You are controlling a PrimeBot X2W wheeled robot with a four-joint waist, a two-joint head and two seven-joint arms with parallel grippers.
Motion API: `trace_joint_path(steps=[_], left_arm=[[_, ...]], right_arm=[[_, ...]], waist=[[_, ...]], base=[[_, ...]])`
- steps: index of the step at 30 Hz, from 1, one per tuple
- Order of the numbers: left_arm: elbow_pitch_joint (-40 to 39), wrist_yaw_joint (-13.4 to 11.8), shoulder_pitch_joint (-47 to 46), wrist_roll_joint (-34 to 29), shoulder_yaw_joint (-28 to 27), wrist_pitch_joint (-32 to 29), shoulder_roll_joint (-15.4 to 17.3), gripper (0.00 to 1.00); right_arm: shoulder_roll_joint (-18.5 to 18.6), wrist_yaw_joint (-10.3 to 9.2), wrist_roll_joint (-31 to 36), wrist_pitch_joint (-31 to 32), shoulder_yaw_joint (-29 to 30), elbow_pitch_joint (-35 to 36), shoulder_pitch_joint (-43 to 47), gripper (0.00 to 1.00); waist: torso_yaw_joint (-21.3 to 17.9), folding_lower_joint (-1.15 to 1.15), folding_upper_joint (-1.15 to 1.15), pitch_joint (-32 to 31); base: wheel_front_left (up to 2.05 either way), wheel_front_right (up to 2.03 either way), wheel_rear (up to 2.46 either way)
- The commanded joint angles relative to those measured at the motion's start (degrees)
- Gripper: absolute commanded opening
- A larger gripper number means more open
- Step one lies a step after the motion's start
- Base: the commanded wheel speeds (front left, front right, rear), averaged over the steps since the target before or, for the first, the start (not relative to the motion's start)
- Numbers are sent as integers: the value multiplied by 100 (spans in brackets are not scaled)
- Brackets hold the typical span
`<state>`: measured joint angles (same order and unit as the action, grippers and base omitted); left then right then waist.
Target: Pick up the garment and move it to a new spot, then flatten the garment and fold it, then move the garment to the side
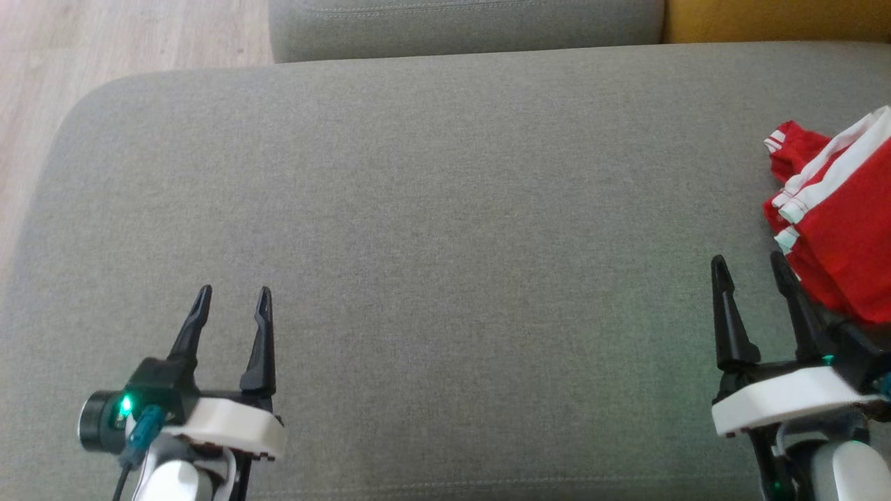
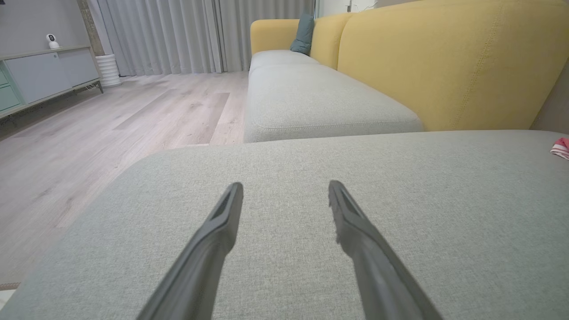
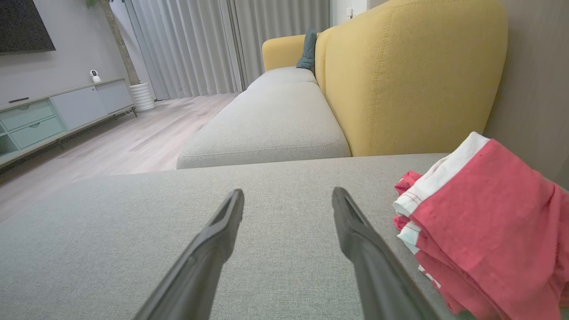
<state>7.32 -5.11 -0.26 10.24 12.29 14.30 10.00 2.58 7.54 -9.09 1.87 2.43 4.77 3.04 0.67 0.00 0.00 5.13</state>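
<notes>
The garment [image 1: 846,216] is a red piece with white stripes, lying bunched at the right edge of the grey cushion [image 1: 431,229]. In the right wrist view the garment [image 3: 489,222] sits just right of my fingers. A sliver of the garment [image 2: 561,147] shows at the far right of the left wrist view. My right gripper [image 1: 750,268] stands open at the lower right, its outer finger close beside the cloth, nothing between the fingers. Far from the cloth, at the lower left, my left gripper [image 1: 234,298] is open and holds nothing.
A second grey seat cushion [image 1: 466,28] lies beyond the big one, with a yellow backrest [image 3: 409,80] to its right. Wooden floor [image 1: 104,42] lies off the cushion's left edge. A low cabinet [image 3: 58,115] and curtains stand across the room.
</notes>
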Motion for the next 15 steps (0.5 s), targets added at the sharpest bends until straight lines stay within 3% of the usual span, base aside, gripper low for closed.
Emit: trace_joint_path(steps=[1, 4, 5, 15], left_arm=[[-218, -44, -266, -37, -185, 70, 88, 100], [-221, -41, -283, -35, -186, 70, 95, 100], [-18, 1, -4, 1, -1, 0, 1, 0], [283, 70, 60, 473, -54, -105, -82, 0]], right_arm=[[30, -5, -51, 17, -112, 229, -170, 100], [30, -5, -57, 19, -110, 238, -175, 100], [0, 0, -2, 23, 0, 3, -3, 0], [27, 0, -487, 12, -52, -400, -5, 0]], waist=[[6, 0, 0, 18], [14, 0, 0, 43], [14, 0, 0, 44], [11, 0, 0, 18]], base=[[0, 0, 0], [0, 0, 0], [0, 0, 0], [0, 0, 0]])
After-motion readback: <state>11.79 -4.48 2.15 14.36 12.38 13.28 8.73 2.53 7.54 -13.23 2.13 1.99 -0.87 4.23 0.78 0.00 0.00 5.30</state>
